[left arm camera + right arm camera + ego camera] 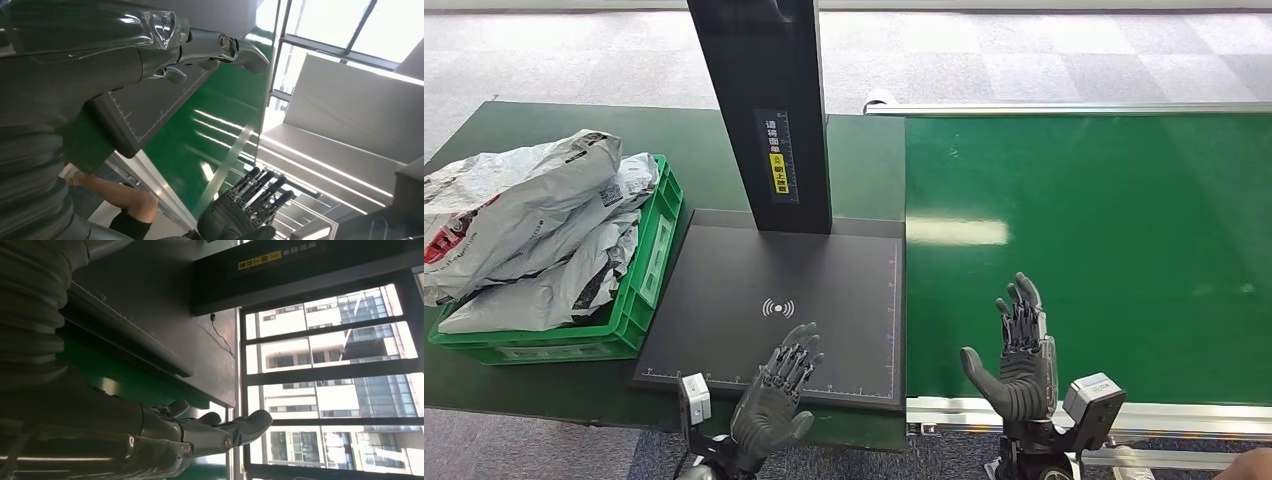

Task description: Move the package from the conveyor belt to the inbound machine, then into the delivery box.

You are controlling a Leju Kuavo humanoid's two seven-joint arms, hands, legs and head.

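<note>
Head view: conveyor belt (1104,250) is bare green in frame, no package on it. Inbound machine (774,310), a black scan plate with an upright post, also carries nothing. Delivery box (649,265), a green crate on the bench (544,120) at the robot's left, holds a heap of grey mailer packages (524,225). Left hand (776,395) hovers over the near edge of the scan plate, fingers spread, holding nothing. Right hand (1019,355) is raised over the near belt edge, fingers apart, empty. This fits either waiting for a package to arrive on the belt or a package just dropped in the crate; can't tell which.

Left wrist view: left hand (200,45) fingers are extended over the plate corner, nothing in them. Right hand (245,207) shows beyond, open. A person's leg (120,197) is near the belt frame.

Right wrist view: right hand (200,432) fingers are straight, no grip; the machine post's yellow label (260,260) is visible.

Judgement for doing it well: keep both hands open and low near the belt edge, take a limp mailer from both sides, lay it flat on the plate centre mark, then lift it clear over the crate rim.
</note>
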